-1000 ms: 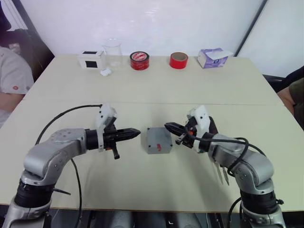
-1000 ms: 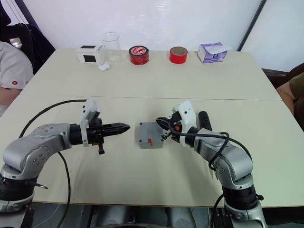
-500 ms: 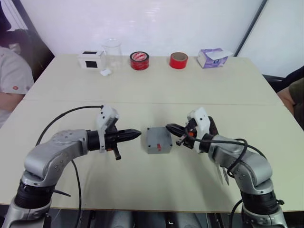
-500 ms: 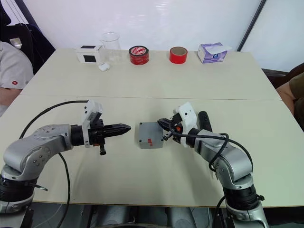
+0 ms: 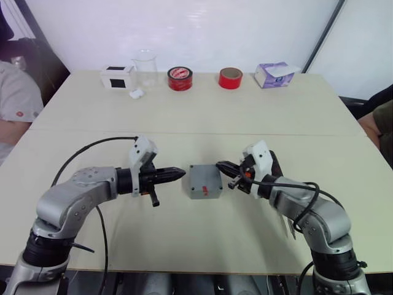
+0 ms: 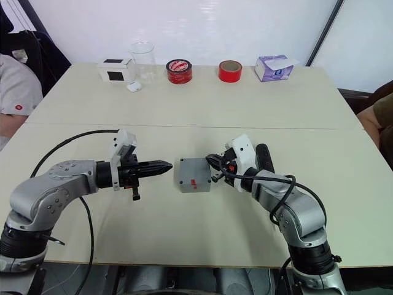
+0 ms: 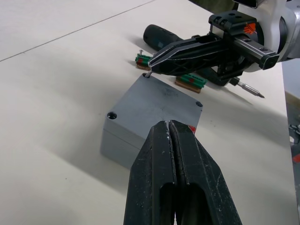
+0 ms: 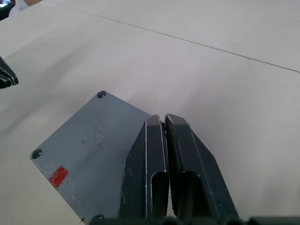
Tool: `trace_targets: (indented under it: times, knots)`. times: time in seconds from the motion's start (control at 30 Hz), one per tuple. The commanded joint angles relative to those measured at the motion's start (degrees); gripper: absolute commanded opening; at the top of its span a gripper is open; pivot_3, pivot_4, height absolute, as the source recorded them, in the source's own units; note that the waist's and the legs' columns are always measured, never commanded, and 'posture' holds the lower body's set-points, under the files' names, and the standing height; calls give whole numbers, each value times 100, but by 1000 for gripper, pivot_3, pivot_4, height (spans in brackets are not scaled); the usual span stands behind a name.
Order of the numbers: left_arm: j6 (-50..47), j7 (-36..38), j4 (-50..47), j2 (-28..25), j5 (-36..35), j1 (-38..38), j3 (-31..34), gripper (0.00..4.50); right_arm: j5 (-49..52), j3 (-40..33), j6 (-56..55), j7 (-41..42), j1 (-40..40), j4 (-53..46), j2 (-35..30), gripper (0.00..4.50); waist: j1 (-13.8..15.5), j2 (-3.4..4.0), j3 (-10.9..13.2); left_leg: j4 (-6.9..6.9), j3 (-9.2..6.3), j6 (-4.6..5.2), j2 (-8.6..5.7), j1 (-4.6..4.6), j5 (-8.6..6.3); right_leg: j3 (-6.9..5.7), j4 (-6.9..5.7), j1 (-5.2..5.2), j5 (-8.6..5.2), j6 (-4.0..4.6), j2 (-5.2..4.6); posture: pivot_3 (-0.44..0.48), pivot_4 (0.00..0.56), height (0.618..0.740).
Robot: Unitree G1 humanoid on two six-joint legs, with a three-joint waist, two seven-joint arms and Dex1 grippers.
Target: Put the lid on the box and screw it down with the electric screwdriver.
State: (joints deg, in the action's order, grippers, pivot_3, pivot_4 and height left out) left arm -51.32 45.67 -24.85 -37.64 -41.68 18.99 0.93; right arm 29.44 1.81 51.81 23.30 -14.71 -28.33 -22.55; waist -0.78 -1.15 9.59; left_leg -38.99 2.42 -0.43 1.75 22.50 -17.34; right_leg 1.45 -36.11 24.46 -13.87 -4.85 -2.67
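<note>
The grey box (image 5: 204, 182) stands at the table's middle with the lid (image 7: 159, 101) lying on it, open screw holes showing at its corners. My left gripper (image 5: 183, 173) is shut and empty, pointing at the box's left side, a short gap away. My right gripper (image 5: 218, 165) is shut on a small screw (image 7: 147, 74) at the lid's far right corner. The black electric screwdriver (image 7: 161, 36) lies on the table just behind the right gripper, with its metal bit (image 7: 248, 89) pointing away from the box.
Two small green-and-brown blocks (image 7: 190, 80) lie beside the screwdriver. Along the far edge stand a white box with a black front (image 5: 118, 77), a clear beaker (image 5: 145, 66), two red tape rolls (image 5: 180, 78), and a purple tissue box (image 5: 274, 74). People sit at both sides.
My left gripper has crept a little to the right, closer to the box. The right gripper has stayed at the lid's corner.
</note>
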Motion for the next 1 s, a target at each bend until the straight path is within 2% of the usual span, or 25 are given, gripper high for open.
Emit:
trace_targets:
  times: [0.03, 0.4, 0.53, 0.7, 0.8, 0.93, 1.0]
  knots:
    - [128, -9, -75, 11, 9, 83, 13, 0, -49, 18, -163, 17, -78, -23, 11, 83, 0, 0, 0, 0, 0, 0, 0, 0, 0, 0, 0, 0, 0, 0, 0, 0, 150, 740]
    - [117, -118, -159, 38, -26, 9, -18, 0, -235, 163, -199, -4, -181, 153, -35, 83, 0, 0, 0, 0, 0, 0, 0, 0, 0, 0, 0, 0, 0, 0, 0, 0, 150, 740]
    - [132, -106, -133, 36, -17, 5, -20, 0, -315, 204, -209, 18, -224, 175, -85, 1033, 1, 0, 0, 0, 0, 0, 0, 0, 0, 0, 0, 0, 0, 0, 0, 0, 150, 740]
    - [158, -93, -91, 62, -23, 22, -5, 0, -293, 12, -102, -15, -238, 59, -158, 2991, -2, 0, 0, 0, 1, 0, -1, 0, 0, 0, 0, 0, 0, 0, 0, 0, 150, 740]
    - [160, -112, -98, 113, -41, 54, -11, 0, -115, -290, 135, -67, -289, -110, -216, 2991, 6, 0, 0, 0, 1, 0, -1, 0, 0, 0, 0, 0, 0, 0, 0, 0, 150, 740]
    - [155, -9, -242, 128, -92, 183, -100, 0, 516, -1211, 1026, -182, -582, -470, -454, 2991, 7, 1, 1, 0, 1, 0, -1, 1, 0, 1, 0, 0, 0, 0, -2, 0, 150, 740]
    - [106, 113, -413, 100, -185, 190, -190, 0, 760, -1809, 1835, -298, -851, -505, -802, 3509, 15, 3, 2, 0, 0, 0, -1, 1, 0, 1, 0, 0, 0, 0, -1, 0, 150, 740]
